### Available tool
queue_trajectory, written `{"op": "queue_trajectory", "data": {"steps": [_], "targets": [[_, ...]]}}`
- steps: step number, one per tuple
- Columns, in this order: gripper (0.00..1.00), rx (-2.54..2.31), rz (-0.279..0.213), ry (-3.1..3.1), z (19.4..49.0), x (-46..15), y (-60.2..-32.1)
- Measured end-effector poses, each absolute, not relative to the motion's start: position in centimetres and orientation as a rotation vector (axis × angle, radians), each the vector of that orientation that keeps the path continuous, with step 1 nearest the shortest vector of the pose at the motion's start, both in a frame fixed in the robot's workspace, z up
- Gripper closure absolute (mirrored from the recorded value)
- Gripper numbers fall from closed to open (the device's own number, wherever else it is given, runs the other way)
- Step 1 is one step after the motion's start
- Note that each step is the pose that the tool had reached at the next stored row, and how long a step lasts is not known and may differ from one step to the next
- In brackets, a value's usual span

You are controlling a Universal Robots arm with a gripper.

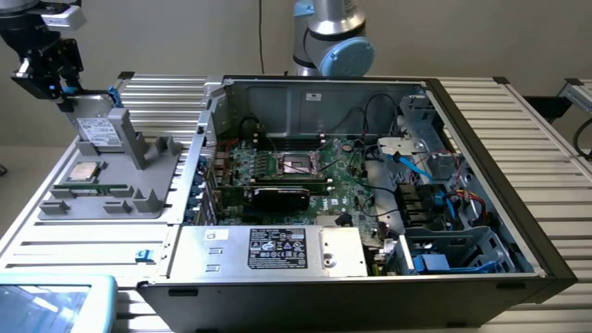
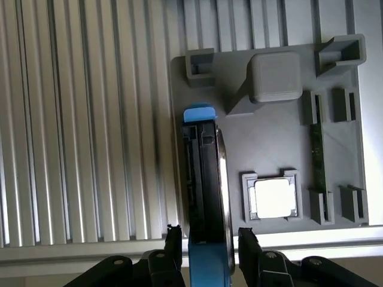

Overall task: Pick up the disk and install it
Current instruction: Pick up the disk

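The disk (image 1: 93, 128) stands upright on its edge in the grey holder (image 1: 111, 198) at the exterior view's left, next to a tall grey post (image 1: 127, 139). Its white label faces the camera, and a blue carrier tab (image 1: 113, 94) shows at its top. My gripper (image 1: 66, 97) reaches down onto the disk's upper edge. In the wrist view the disk (image 2: 203, 179) appears edge-on with its blue carrier, and my gripper (image 2: 209, 242) has one finger on each side of it, clear of the carrier. The gripper is not yet shut on the disk.
The holder also carries a square processor chip (image 1: 85, 171) (image 2: 274, 198) and a memory stick (image 1: 88, 187) (image 2: 316, 152). The open computer case (image 1: 370, 208) lies to the exterior view's right, with a drive cage (image 1: 462, 250) and a blue-fronted drive (image 1: 430, 263) at its lower right corner.
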State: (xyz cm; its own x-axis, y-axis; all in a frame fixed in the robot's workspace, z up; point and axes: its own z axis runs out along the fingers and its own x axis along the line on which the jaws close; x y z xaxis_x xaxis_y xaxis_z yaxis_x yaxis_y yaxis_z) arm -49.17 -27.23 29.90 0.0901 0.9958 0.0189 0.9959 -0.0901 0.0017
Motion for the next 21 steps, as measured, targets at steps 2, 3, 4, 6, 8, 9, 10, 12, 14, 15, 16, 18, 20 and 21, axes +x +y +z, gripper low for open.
{"op": "queue_trajectory", "data": {"steps": [2, 3, 4, 6, 8, 9, 10, 12, 14, 15, 16, 18, 20, 21], "targets": [[0.5, -2.311, -0.024, -2.111, 29.89, -49.17, -27.23], [0.5, -2.311, -0.024, -2.111, 29.87, -49.17, -27.23], [0.5, -2.311, -0.024, -2.111, 29.83, -49.19, -27.23], [0.5, -2.311, -0.024, -2.111, 29.78, -49.27, -27.23], [0.5, -2.311, -0.024, -2.111, 29.7, -49.32, -27.24], [0.5, -2.311, -0.024, -2.111, 29.67, -49.33, -27.24], [0.5, -2.311, -0.024, -2.111, 29.62, -49.33, -27.24], [0.5, -2.311, -0.024, -2.111, 29.51, -49.33, -27.23], [0.5, -2.311, -0.024, -2.111, 29.39, -49.33, -27.23], [0.5, -2.311, -0.024, -2.111, 29.33, -49.33, -27.23], [0.5, -2.311, -0.024, -2.111, 29.29, -49.33, -27.24], [0.5, -2.311, -0.023, -2.111, 29.26, -49.34, -27.24], [0.5, -2.311, -0.024, -2.111, 29.24, -49.33, -27.24], [0.5, -2.311, -0.024, -2.111, 29.24, -49.33, -27.23]]}}
